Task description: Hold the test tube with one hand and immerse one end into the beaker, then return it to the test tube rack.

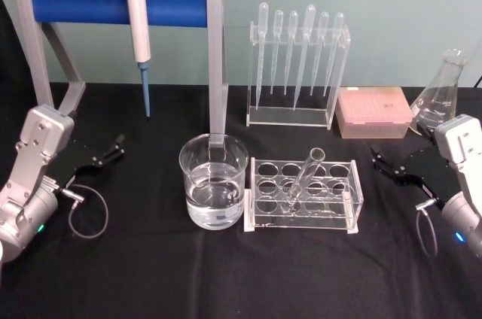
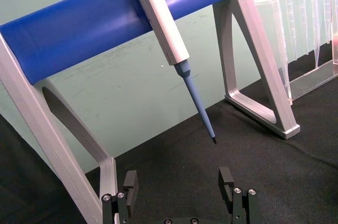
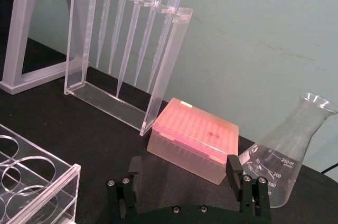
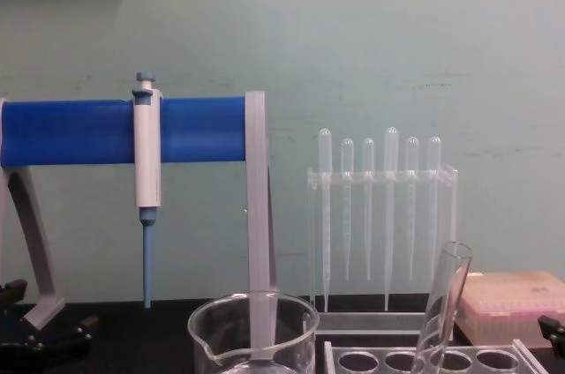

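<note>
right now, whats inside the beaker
The beaker holds clear liquid in its lower part and nothing else that I can see. The test tube leans in the rack beside it, outside the beaker. Nothing covers the beaker's inside.

Left end of test tube rack point(image 1: 331, 217): beaker point(image 1: 213, 181) just beside, blocks that side. Behind rack: pipette stand point(image 1: 340, 78) close, pink tip box point(image 1: 373, 112) behind-right. Front and right of rack: bare black cloth point(image 1: 226, 274), open lane. Tilted test tube point(image 1: 305, 176) sticks up from rack.
</note>
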`<state>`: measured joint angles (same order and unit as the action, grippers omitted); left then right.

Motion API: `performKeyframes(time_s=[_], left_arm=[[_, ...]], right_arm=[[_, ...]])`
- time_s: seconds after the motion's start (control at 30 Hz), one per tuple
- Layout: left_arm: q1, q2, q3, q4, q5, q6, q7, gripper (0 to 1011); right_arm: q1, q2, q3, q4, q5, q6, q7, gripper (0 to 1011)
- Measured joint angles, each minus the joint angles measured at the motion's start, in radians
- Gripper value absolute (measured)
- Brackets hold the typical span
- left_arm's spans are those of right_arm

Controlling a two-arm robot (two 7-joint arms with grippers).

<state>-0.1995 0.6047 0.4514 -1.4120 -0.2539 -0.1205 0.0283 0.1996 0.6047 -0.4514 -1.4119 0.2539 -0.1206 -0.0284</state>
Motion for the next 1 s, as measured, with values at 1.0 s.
performKeyframes(time_s=[1.0], left_arm=[[0.000, 0.000, 0.000, 0.000, 0.000, 0.000, 0.000, 1000]], right_arm=[[0.000, 0.000, 0.000, 0.000, 0.000, 0.000, 0.000, 1002]])
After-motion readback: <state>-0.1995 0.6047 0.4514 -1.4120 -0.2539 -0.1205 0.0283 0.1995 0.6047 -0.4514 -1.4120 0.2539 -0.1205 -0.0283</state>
